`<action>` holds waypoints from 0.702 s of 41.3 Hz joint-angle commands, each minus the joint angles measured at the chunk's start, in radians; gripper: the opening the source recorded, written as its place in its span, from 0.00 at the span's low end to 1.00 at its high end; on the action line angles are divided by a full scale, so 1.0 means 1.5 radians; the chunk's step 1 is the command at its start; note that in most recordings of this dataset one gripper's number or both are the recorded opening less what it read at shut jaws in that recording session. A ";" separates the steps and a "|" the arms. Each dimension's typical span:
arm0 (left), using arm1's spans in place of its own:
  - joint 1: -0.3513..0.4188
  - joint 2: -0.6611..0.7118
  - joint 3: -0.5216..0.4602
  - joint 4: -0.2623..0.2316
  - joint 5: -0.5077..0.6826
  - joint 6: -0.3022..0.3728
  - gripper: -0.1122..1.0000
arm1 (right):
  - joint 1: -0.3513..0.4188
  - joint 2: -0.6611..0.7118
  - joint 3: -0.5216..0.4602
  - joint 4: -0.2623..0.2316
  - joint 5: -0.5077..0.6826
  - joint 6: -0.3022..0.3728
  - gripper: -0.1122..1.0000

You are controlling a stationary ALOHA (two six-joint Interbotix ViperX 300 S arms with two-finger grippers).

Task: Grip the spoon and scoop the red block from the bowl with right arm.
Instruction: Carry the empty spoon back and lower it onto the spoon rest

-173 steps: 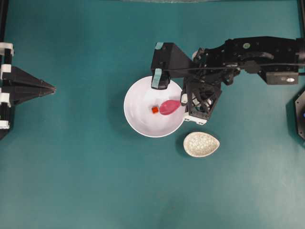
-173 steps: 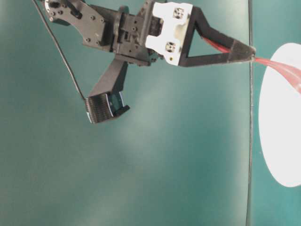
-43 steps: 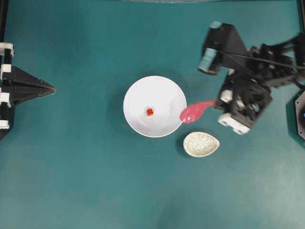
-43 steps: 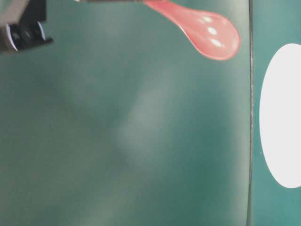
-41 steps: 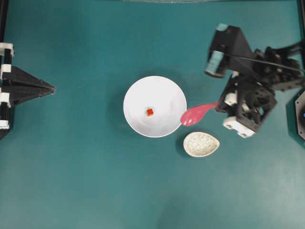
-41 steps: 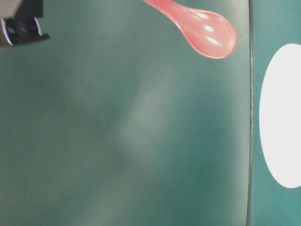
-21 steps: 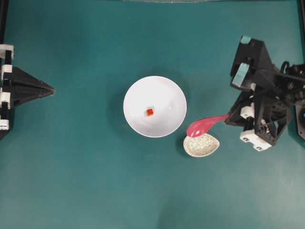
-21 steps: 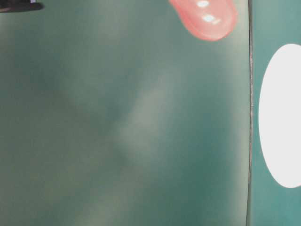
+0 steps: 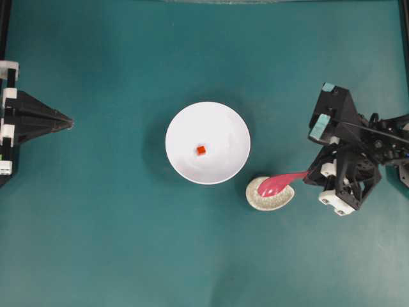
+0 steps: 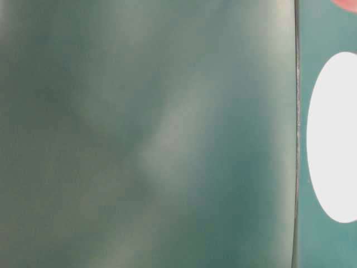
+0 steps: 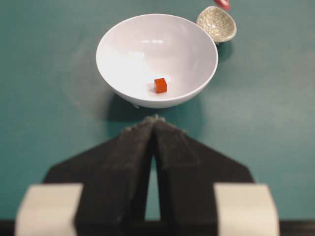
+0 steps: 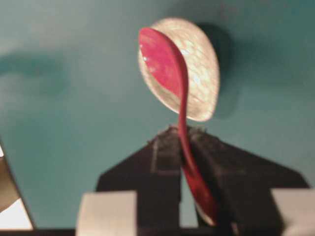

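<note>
Carried away from the bowl (image 9: pixel 208 142) over the last seconds, the spoon (image 9: pixel 280 183) was now held above the speckled dish (image 9: pixel 261 199), its scoop empty. The right gripper (image 12: pixel 179 133) was closed on the spoon's handle, the scoop reaching out ahead of the jaws. The block (image 9: pixel 200 150) was left in the bowl, well beyond the spoon tip and apart from it. The left gripper (image 11: pixel 154 120) was shut on nothing, the bowl and block lying just ahead of its jaws.

From here the scoop could be counted as unfinished: if the spoon were set on the dish, the block would remain unlifted. A thin handle pinched between narrow jaws could also be twisted or let slip on a fresh dip, and a small cube on glossy white could be pushed aside rather than caught.

The tabletop (image 9: pixel 115 243) was a plain teal, uncluttered around the jaws; nothing of the room beyond it was shown.
</note>
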 commanded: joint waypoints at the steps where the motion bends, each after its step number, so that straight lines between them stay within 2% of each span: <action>1: 0.002 0.004 -0.015 0.000 -0.003 0.000 0.10 | 0.003 0.007 0.002 0.000 -0.017 0.001 0.14; 10: 0.001 0.004 -0.014 0.000 -0.002 0.000 0.10 | 0.009 0.037 0.008 -0.001 -0.044 0.000 0.14; 23: 0.002 0.002 -0.015 0.000 -0.001 0.000 0.10 | 0.009 0.047 0.009 -0.001 -0.042 -0.001 0.15; 26: 0.002 0.004 -0.015 0.000 -0.001 -0.001 0.10 | 0.009 0.047 0.009 -0.002 -0.040 -0.003 0.17; 29: 0.002 0.002 -0.015 0.000 -0.002 0.000 0.10 | 0.009 0.047 0.009 -0.002 -0.040 -0.004 0.25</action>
